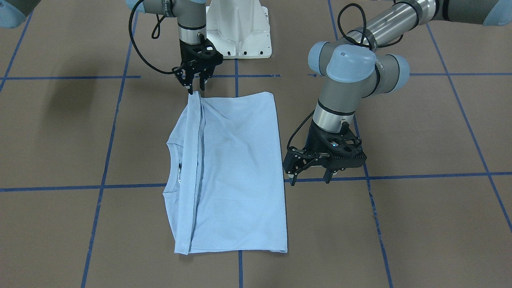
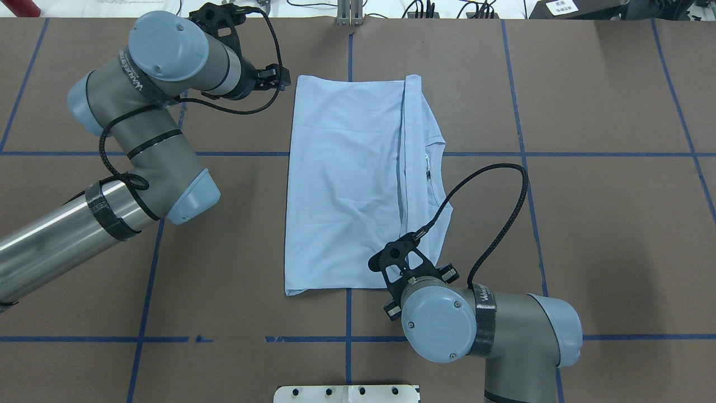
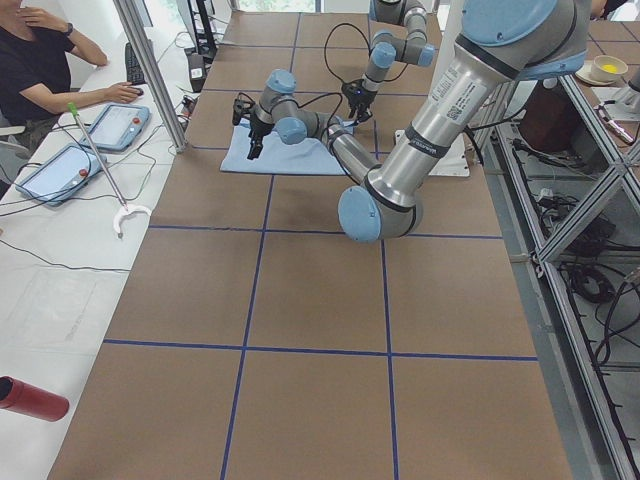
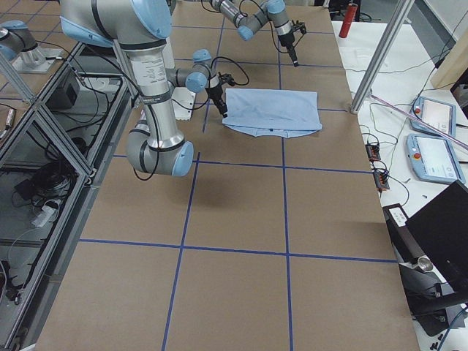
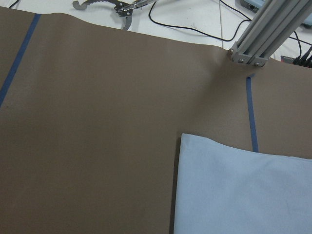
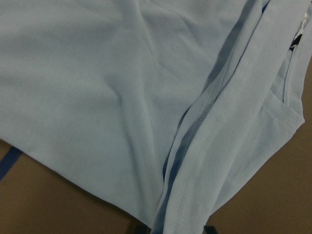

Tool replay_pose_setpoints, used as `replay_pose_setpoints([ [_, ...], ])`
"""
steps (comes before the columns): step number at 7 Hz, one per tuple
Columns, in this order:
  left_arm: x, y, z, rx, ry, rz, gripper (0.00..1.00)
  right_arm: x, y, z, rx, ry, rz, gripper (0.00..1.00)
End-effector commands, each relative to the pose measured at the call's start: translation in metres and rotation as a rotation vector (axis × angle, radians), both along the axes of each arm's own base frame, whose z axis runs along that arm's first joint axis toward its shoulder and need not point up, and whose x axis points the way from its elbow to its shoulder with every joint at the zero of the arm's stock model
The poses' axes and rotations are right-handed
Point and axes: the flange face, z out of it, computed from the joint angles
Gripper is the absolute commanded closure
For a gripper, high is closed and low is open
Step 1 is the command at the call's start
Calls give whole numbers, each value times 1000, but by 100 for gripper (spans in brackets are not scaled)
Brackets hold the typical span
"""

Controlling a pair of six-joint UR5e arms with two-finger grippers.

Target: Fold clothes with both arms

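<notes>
Lying flat mid-desk (image 1: 420, 224), folded to a rectangle: the T-shirt (image 1: 240, 176), collar toward the robot's right. At its near hem corner with fingers part open, the right gripper (image 1: 195, 89). Hovering beside the far-left edge with fingers spread, holding nothing, the left gripper (image 1: 310, 176).

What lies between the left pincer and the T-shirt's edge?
Only bare brown table separates the left pincer from the T-shirt, as the front-facing view shows.

Right gripper (image 1: 195, 89) points down, jaws part open. Left gripper (image 1: 310, 180) jaws spread, tilted.
</notes>
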Motion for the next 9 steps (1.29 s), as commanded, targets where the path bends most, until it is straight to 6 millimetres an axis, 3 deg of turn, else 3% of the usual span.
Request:
replay_pose_setpoints([
  [1,0,1,5,-1,-1,2,0,-2,4,-1,22,7,-25,57],
  [9,3,5,12,-7,-7,8,0,-9,-2,2,63,32,-15,65],
])
